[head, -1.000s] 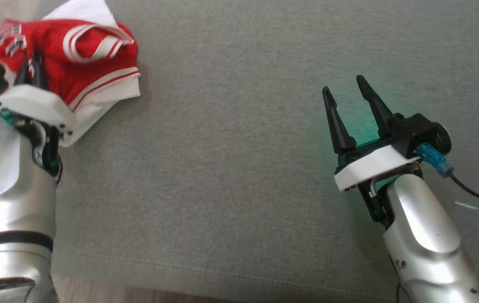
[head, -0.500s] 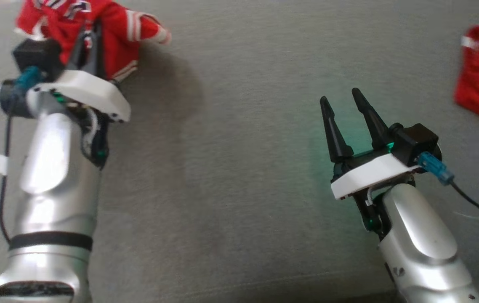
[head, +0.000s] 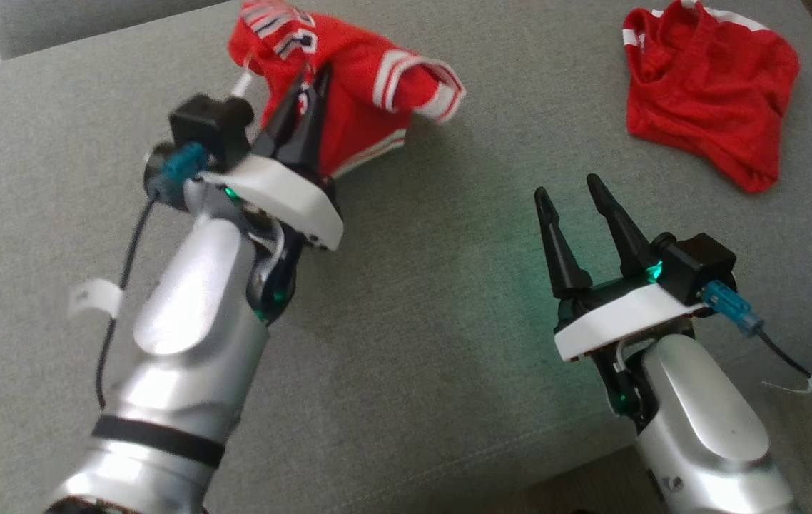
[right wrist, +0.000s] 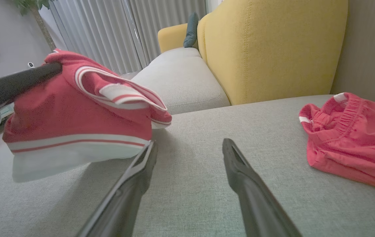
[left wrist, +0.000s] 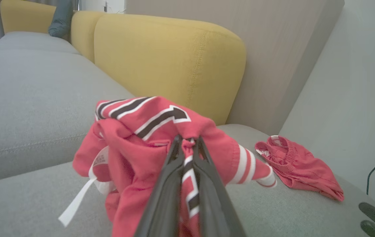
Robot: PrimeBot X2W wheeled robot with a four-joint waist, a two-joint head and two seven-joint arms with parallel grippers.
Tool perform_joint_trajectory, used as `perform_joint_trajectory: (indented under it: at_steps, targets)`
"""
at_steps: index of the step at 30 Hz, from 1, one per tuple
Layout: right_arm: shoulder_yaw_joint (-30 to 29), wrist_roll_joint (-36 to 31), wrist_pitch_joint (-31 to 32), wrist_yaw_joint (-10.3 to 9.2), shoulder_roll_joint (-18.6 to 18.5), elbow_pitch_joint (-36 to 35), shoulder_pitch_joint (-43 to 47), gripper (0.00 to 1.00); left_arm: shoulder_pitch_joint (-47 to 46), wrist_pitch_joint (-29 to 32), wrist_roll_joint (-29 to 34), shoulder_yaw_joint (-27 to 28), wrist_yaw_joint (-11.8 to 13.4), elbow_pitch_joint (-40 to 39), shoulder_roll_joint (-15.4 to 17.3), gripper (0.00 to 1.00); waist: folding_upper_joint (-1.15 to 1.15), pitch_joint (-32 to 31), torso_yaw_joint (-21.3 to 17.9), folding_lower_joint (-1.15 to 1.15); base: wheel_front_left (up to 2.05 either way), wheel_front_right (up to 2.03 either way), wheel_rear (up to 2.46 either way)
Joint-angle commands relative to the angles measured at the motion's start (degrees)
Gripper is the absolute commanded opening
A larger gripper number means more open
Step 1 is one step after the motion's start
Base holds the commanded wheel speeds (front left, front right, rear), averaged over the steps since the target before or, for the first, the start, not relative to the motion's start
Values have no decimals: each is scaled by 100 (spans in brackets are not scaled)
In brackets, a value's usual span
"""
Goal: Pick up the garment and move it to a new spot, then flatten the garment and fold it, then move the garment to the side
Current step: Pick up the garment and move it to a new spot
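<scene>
**Head view.** The left gripper (head: 313, 78), fingers pinched together on a bunched red jersey with white stripes and black lettering (head: 370, 100), holds it over the far left of the grey fabric sofa seat (head: 413, 321). The right gripper (head: 566, 187) hovers at the near right, fingers spread and empty. Crumpled red shorts (head: 709, 107) lie at the far right, well apart from both.

**Left wrist view.** The left gripper (left wrist: 188, 141) is clamped on a fold of the jersey (left wrist: 134, 131). A yellow cushioned backrest (left wrist: 167, 62) stands behind.

**Right wrist view.** The jersey (right wrist: 75, 112) hangs just clear of the seat (right wrist: 190, 184), to the left of the parted right gripper (right wrist: 190, 144).
</scene>
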Motion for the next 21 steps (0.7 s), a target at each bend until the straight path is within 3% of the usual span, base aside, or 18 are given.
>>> perform_joint_trajectory:
  at_steps: [1,3,4,5,6,14,21]
  targets:
    - [102,52,-68,37,71,-204,-27,100,-20,-70,-91,70,114,-197,140,0,0,-2,13,0,0,0,0]
    - [86,49,-68,37,71,-209,-13,100,149,-70,-216,2,257,-124,139,0,0,1,59,0,0,0,0]
    - [75,44,-68,37,71,-210,-9,100,220,-70,-182,2,330,-91,139,29,0,5,99,0,0,0,0]
    - [72,40,-68,37,71,-210,-4,100,316,-70,-144,26,392,-63,139,82,0,6,142,0,0,0,0]
    - [73,31,-68,37,71,-206,1,100,434,-70,-124,71,440,-10,139,100,0,0,187,0,0,0,0]
    - [-24,-71,-68,37,71,-144,42,100,1332,-70,162,741,768,-250,265,100,0,-74,623,0,0,0,0]
    - [-148,-236,-69,37,71,-35,127,100,2314,-70,531,1537,977,-949,244,100,0,-258,1114,0,0,0,0]
